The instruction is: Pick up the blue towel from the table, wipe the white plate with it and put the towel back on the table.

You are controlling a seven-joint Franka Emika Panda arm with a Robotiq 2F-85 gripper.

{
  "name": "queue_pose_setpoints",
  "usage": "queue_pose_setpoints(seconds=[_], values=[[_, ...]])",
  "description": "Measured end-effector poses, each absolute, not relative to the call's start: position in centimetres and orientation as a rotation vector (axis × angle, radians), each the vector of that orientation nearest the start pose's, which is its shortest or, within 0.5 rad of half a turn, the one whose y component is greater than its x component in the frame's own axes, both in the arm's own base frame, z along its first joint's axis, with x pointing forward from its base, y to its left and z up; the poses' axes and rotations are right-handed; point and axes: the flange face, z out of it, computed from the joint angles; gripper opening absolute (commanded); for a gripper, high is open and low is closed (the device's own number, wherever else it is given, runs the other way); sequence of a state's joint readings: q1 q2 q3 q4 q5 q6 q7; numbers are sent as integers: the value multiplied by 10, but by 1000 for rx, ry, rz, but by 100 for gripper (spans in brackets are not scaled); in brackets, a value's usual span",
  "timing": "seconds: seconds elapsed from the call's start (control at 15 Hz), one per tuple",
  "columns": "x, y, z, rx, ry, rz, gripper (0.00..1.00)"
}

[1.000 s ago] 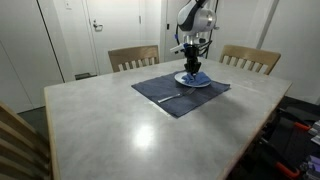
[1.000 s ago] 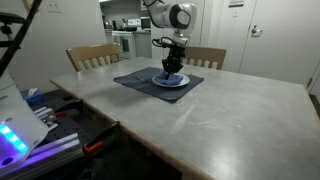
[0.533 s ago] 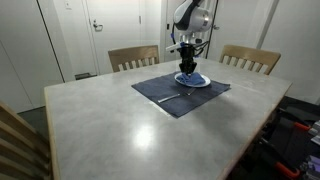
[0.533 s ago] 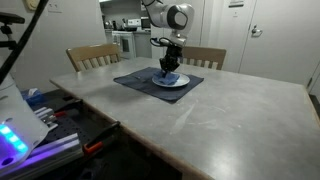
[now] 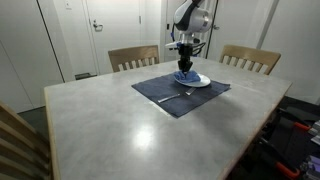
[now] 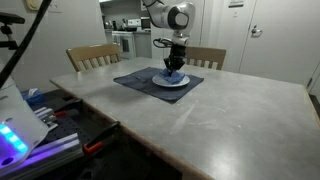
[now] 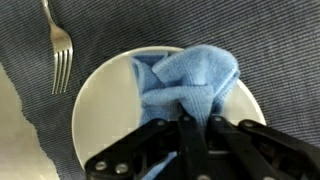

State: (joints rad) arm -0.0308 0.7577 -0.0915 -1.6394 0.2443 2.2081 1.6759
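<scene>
While the gripper (image 7: 188, 120) is pressing the blue towel (image 7: 190, 75) onto the white plate (image 7: 105, 110), the wipe is calling for light downward pressure and slow circles reaching the bare rim (plate could slide on the placemat (image 7: 120, 25)). Jaws are clenching a bunched fold of the blue towel, apparently touching the plate's centre. The white plate is sitting on the placemat on the table (image 5: 120, 120), beside a fork (image 7: 60, 45).
</scene>
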Motion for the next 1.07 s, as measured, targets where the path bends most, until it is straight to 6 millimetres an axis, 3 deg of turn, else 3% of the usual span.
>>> queue_pose_setpoints(seconds=[0.27,0.53,0.73,1.07], values=[[667,-70,165,-1774,2601,276,3],[678,-52,182,-1821,2526,173,3],[687,-19,196,-1895,2441,102,3],[698,58,214,-2097,2267,12,3]])
